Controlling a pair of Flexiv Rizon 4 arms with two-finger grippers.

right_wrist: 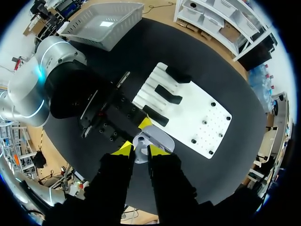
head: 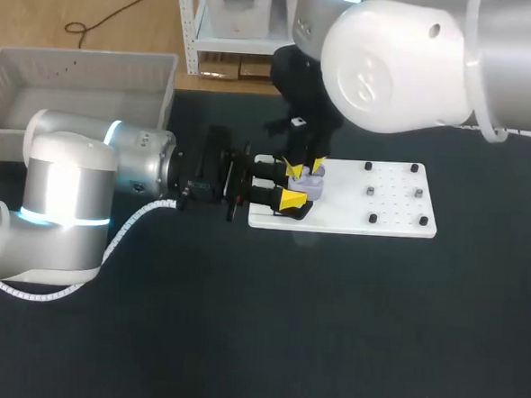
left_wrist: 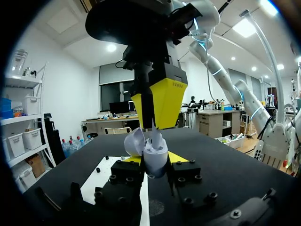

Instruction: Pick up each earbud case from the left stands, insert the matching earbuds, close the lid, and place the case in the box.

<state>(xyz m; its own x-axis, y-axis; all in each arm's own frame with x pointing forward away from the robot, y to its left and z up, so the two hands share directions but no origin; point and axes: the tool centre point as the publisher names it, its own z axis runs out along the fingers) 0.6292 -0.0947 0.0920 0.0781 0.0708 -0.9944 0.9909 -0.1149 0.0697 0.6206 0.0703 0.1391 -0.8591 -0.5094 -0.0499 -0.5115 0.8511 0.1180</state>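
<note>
White right-arm joint (head: 400, 63); beneath, right jaws at open pale-lilac plastic earbud case (left_wrist: 155, 155), grasp impossible to tell; left jaws clamped on case over white stand board (head: 400, 216). Lid-closing, boxing pending.

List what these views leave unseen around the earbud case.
- Inside of the earbud case: left wrist view, blocked by its rim and the right gripper; too small in the head view.
- Whether the right gripper grasps anything at the case: right wrist view, partly hidden by the gripper itself.
- Stands: head view, covered by the left gripper and right gripper.
</note>
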